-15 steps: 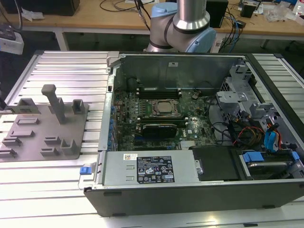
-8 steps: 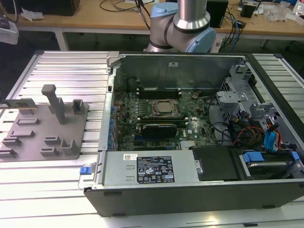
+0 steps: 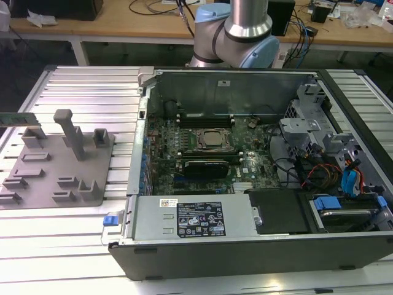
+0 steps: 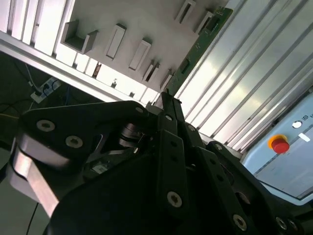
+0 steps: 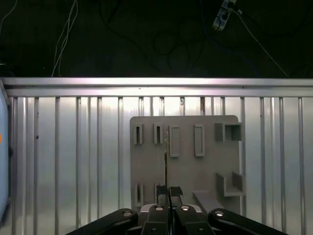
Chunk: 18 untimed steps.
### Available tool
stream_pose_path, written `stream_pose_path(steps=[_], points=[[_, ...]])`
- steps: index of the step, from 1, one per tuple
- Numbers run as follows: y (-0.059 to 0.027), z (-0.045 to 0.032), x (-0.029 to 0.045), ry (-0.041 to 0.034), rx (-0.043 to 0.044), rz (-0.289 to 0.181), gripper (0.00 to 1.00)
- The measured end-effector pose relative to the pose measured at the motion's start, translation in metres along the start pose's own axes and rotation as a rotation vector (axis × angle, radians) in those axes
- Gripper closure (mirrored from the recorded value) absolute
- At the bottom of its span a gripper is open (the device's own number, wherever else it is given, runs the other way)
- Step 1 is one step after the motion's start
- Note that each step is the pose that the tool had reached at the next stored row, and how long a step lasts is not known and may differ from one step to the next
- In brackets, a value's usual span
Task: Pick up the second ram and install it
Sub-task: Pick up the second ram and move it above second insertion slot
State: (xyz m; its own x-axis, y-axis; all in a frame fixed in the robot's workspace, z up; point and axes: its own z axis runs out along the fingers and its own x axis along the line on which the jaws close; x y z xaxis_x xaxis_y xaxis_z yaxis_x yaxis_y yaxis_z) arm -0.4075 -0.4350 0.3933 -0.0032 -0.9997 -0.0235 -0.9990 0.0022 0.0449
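Observation:
The second ram point(image 3: 17, 118) is a thin green stick at the exterior view's far left, hanging just above the grey holder plate point(image 3: 55, 178). In the second wrist view the ram point(image 4: 200, 46) runs out from the black fingertips of my gripper point(image 4: 164, 98). In the first wrist view I see the ram point(image 5: 166, 161) edge-on as a thin line over the holder plate point(image 5: 186, 166). My gripper point(image 5: 169, 190) is shut on its near end.
The open computer case point(image 3: 245, 246) lies on the ribbed metal table point(image 3: 86, 86), to the exterior view's right of the holder. Its motherboard carries a silver-topped CPU point(image 3: 213, 140) with black memory slots point(image 3: 199, 117) beside it. A red button point(image 4: 279, 145) sits on a pale box.

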Motion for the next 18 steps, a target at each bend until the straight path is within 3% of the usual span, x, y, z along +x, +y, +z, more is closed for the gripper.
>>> stream_pose_path(steps=[5, 10, 12, 15, 18], points=[[0.0, -0.016, -0.0004, 0.0, 0.0, 0.0, 0.91], [-0.0006, -0.026, -0.0006, 0.0, 0.0, 0.0, 0.91], [-0.0002, -0.0358, -0.0009, 0.0, 0.0, 0.0, 0.91], [-0.0008, -0.0363, -0.0008, 0.0002, -0.0003, 0.0, 0.91], [-0.0102, -0.0366, -0.0009, 0.0001, -0.0001, 0.0, 0.91]])
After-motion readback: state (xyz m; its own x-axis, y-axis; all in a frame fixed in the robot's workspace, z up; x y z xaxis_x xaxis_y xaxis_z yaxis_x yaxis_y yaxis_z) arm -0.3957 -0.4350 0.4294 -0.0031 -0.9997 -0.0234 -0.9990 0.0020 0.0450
